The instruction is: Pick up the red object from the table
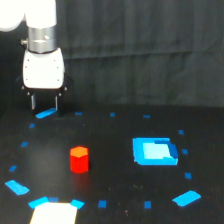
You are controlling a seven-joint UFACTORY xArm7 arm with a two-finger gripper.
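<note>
One red object [79, 159] | orange top | upright on table [115, 165]

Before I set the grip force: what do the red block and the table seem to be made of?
The red block looks like painted wood or hard plastic: uniform bright colour, crisp edges, an orange-lit top, no sag. Which of the two, the blur leaves open. The table looks matte black, perhaps cloth or a coated board: it shows almost no reflection. The gripper hangs apart from the block.

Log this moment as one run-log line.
phase: pre-grasp | gripper: open, empty, near table rear, exterior view's left | red object: upright on table, untouched, apart from gripper | blue rectangle: toward exterior view's right
</note>
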